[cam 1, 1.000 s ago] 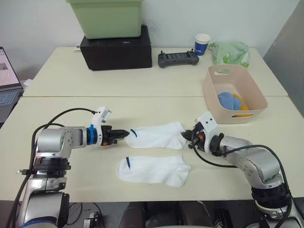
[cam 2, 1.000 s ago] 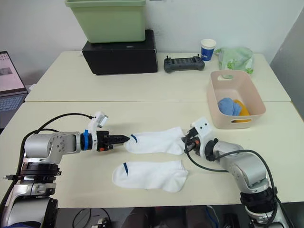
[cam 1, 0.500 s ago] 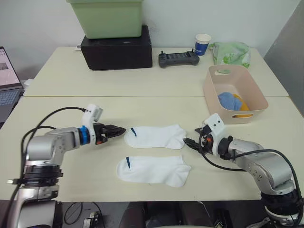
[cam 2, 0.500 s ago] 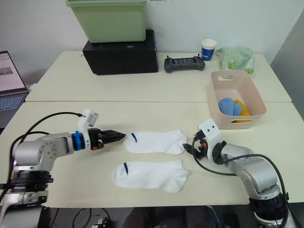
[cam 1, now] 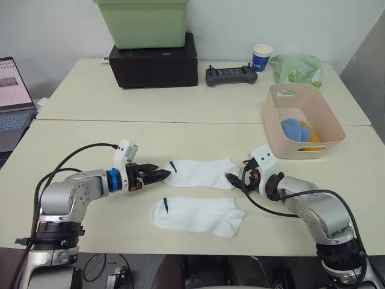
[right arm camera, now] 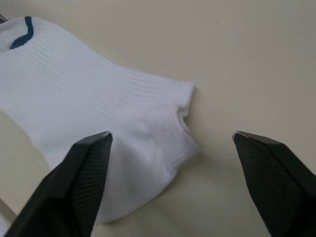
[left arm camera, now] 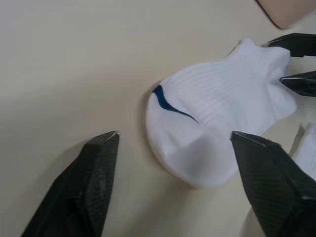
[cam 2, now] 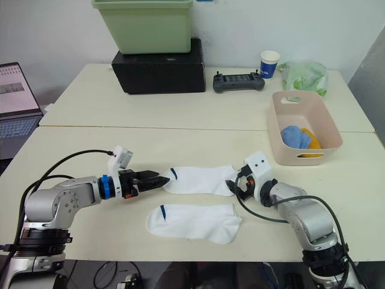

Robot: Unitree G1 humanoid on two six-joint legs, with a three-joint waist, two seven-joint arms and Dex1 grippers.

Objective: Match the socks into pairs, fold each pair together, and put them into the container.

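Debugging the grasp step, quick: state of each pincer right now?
Left pincer: open, at one end of the far white sock, holding nothing.
Right pincer: open, at that sock's other end, holding nothing.

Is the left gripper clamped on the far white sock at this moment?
No: in the left wrist view the left gripper is open, its fingers standing apart on either side of the white sock's toe end without pinching it.

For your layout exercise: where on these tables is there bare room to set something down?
Bare: near table's left stretch beyond the left gripper; far table between black box and pink tub. Crowded: the two white socks, right gripper.
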